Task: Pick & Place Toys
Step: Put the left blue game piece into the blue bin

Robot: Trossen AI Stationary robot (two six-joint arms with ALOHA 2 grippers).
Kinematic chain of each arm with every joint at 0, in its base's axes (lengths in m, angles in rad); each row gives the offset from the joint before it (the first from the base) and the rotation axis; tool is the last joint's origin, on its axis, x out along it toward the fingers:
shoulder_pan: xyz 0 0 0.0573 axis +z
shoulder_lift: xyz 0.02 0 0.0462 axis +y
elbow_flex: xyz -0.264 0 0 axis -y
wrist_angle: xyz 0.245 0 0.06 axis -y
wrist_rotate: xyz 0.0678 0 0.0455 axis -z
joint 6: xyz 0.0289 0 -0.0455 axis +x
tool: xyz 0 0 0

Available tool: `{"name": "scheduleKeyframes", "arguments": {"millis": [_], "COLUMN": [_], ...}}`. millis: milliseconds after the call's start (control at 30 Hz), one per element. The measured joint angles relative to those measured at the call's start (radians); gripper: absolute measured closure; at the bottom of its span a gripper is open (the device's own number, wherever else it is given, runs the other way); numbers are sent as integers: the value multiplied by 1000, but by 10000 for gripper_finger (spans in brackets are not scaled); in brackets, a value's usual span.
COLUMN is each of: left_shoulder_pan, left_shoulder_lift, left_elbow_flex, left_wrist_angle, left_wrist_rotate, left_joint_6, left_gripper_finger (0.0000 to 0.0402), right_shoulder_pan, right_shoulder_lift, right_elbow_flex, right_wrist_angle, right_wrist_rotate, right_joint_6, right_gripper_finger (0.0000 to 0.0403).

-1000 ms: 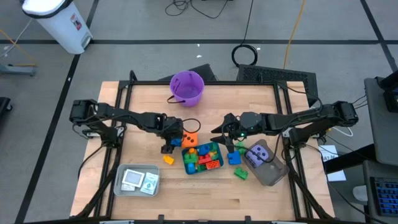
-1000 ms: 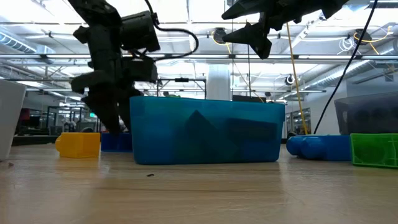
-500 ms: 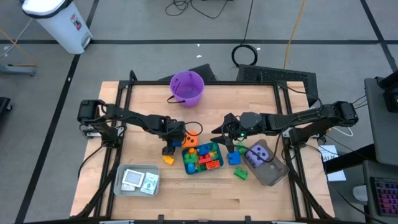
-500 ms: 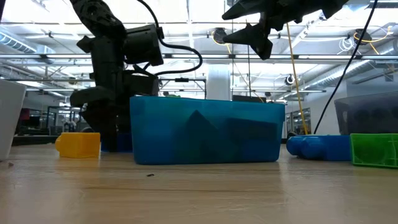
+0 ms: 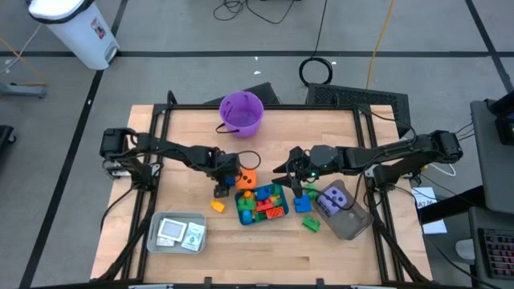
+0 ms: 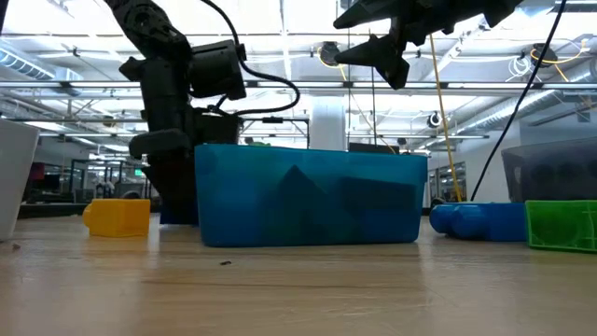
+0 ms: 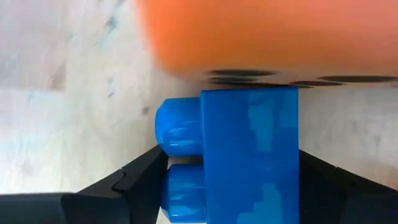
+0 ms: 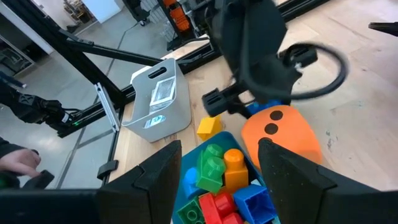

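The left gripper (image 5: pixel 221 190) reaches down to the table beside the orange die (image 5: pixel 246 179), its fingers (image 7: pixel 140 180) closed against a blue brick (image 7: pixel 249 155). The right gripper (image 5: pixel 287 175) hangs raised above the teal tray (image 5: pixel 261 202) of bricks, fingers parted, holding nothing.

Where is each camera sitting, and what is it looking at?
High view: above, looking straight down on the table, both arms showing.
Low view: at tabletop height, facing the teal tray, arms coming from above.
Left wrist view: on the left arm; left claw around a blue brick.
Right wrist view: on the right arm; right claw above the tray.
Both wrist views show the orange die.
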Motion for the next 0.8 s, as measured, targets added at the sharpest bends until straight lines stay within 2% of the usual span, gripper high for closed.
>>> {"name": "scheduleKeyframes", "arguments": {"millis": [167, 333, 433, 600, 800], "left_shoulder_pan": [51, 109, 133, 143, 83], "left_shoulder_lift": [-59, -190, -294, -455, -502], "left_elbow_flex": [-1, -1, -1, 0, 94], "left_wrist_angle": [-111, -186, -182, -100, -34], "left_wrist_rotate": [-49, -79, -72, 0, 45], "left_joint_6": [-26, -16, -50, -134, -221], "left_gripper_finger": [131, 124, 127, 129, 127], "right_shoulder_pan": [6, 6, 6, 6, 3], "right_shoulder_lift": [0, 0, 0, 0, 0], "right_elbow_flex": [0, 0, 0, 0, 0], "right_wrist_angle": [1, 12, 13, 13, 34], "right_wrist_rotate": [-1, -9, -12, -24, -23], "right_joint_6": [-1, 0, 1, 50, 50], "right_gripper_finger": [197, 197, 197, 197, 197]}}
